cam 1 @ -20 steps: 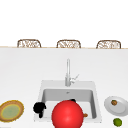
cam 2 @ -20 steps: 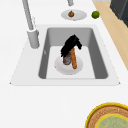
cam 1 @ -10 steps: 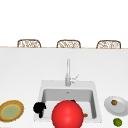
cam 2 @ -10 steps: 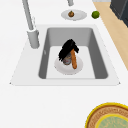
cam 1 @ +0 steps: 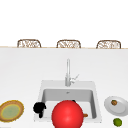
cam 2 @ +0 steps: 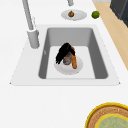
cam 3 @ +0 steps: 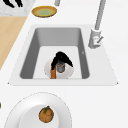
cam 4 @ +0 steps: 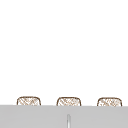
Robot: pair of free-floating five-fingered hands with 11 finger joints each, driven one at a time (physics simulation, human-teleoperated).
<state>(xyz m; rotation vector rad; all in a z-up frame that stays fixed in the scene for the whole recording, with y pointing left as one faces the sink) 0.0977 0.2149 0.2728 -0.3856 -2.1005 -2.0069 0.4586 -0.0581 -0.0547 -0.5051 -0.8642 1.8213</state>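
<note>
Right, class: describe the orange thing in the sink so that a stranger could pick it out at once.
Start at the sink in the middle of the white counter. On its floor lies a round white plate. The carrot rests on that plate under a black robot hand: long, thin and orange, beside a small grey cup.

White counter (cam 1: pixel 22 72) runs wide around a pale grey sink (cam 1: pixel 93 86), basin walls darker grey. Chrome faucet (cam 1: pixel 68 72) stands upright at the back rim, small lever to its right. Beyond the counter's far edge, three woven wicker chair backs (cam 1: pixel 68 44) in a row, evenly spaced. Wall behind them plain white, evenly lit. Light wood floor (cam 2: pixel 115 32) beside the counter in the left side view.
</note>
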